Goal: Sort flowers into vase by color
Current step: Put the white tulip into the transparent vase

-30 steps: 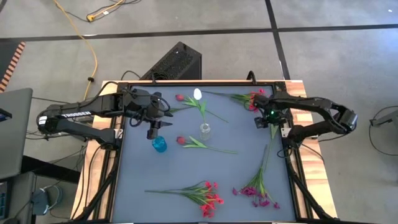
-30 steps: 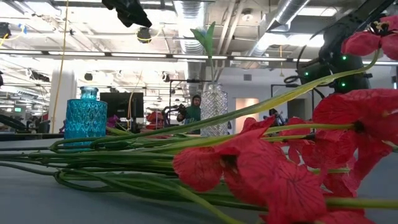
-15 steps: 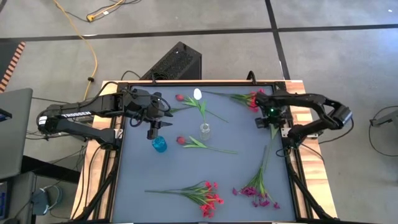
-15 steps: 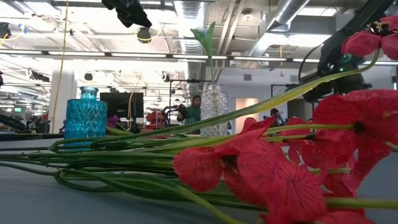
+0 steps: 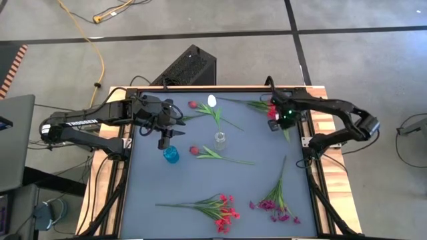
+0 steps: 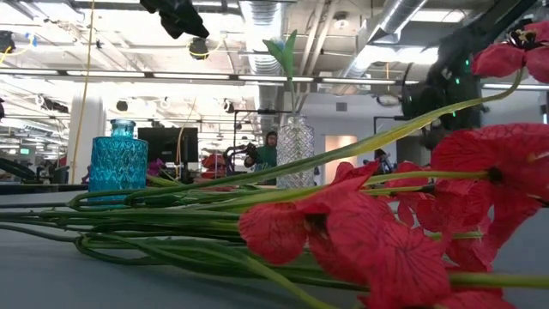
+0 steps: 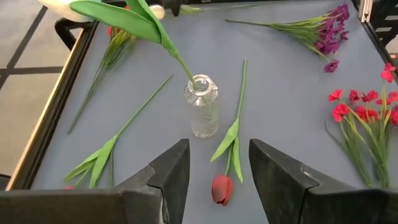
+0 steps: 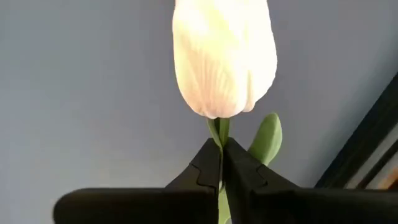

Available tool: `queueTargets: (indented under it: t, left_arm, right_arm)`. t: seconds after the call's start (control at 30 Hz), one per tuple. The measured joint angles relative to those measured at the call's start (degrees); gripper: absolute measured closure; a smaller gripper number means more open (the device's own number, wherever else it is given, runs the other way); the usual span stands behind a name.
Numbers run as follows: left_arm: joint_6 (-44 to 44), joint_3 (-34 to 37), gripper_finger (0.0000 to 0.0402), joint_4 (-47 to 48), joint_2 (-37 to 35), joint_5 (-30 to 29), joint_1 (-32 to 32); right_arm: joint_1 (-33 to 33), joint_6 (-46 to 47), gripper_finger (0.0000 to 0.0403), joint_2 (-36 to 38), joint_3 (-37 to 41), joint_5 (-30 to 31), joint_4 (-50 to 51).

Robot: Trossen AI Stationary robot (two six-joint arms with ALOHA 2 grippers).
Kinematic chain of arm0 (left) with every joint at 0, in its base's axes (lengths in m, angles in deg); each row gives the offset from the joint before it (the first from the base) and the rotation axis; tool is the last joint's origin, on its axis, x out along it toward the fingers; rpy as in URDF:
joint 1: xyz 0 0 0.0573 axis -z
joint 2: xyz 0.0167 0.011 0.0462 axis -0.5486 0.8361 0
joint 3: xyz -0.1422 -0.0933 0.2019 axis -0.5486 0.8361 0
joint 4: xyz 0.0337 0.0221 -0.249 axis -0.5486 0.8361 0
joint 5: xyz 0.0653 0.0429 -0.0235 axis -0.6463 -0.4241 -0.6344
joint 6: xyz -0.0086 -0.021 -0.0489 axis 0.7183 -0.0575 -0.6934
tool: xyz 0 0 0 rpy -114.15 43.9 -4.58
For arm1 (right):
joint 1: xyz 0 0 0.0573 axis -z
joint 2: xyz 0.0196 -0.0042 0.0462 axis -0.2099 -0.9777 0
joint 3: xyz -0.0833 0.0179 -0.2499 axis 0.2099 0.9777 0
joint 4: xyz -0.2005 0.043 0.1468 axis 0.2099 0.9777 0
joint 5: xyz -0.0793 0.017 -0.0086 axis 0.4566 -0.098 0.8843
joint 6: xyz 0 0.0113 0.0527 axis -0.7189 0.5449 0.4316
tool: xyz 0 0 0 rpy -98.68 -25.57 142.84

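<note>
Room: open hall with ceiling pipes and strip lights beyond the counter (image 5: pixel 167 193); person (image 6: pixel 270 148) far off in the low view.
Counter: grey-blue mat in a dark frame, flowers scattered across it.
Right tool (image 8: pixel 222 149): clenched on the green stem of a white tulip (image 8: pixel 224 56), just under the bud; at the far right corner of the counter, beside a red sprig (image 5: pixel 265 105).
Left tool (image 7: pixel 219 149): released, fingers spread, nothing between them; hanging over the far left part of the counter, near the blue vase (image 5: pixel 171 155).
Clear vase (image 5: pixel 219 140): upright near the middle, holding one leafy stem that leans away, topped by a white bud (image 5: pixel 212 101).
Blue vase: upright, left of the clear vase, apart from it.
Red tulip (image 5: pixel 194 151): lying flat just beside the clear vase, stem pointing right.
Second red tulip (image 5: pixel 193 105): flat at the far edge, near the white bud.
Red cluster (image 5: pixel 223 210): flat at the near edge, close to the low camera.
Magenta cluster (image 5: pixel 277 207): flat at the near right, stem running toward the far side.
</note>
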Motion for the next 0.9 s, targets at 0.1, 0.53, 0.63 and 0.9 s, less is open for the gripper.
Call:
queueTargets:
  t: [0.1,0.53,0.63,0.9]
  left_arm:
    - [-1.1,0.0,0.0246,0.0,0.0,2.6,0.0]
    - [-4.7,5.2,0.0246,-15.7,0.0,7.6,5.2]
    - [-8.0,9.8,0.0246,-27.0,0.6,7.5,6.4]
    - [-14.2,16.9,0.0246,-49.8,4.8,3.9,8.6]
  right_arm:
    - [0.1,-3.1,0.0366,4.0,-3.8,-2.1,-1.3]
    - [-16.8,-8.5,0.0373,28.3,-6.9,-24.4,-40.7]
    - [-25.3,-8.5,0.0376,29.4,-6.9,-24.3,-49.9]
    - [-44.5,-13.0,0.0376,20.5,-6.8,-17.8,-66.8]
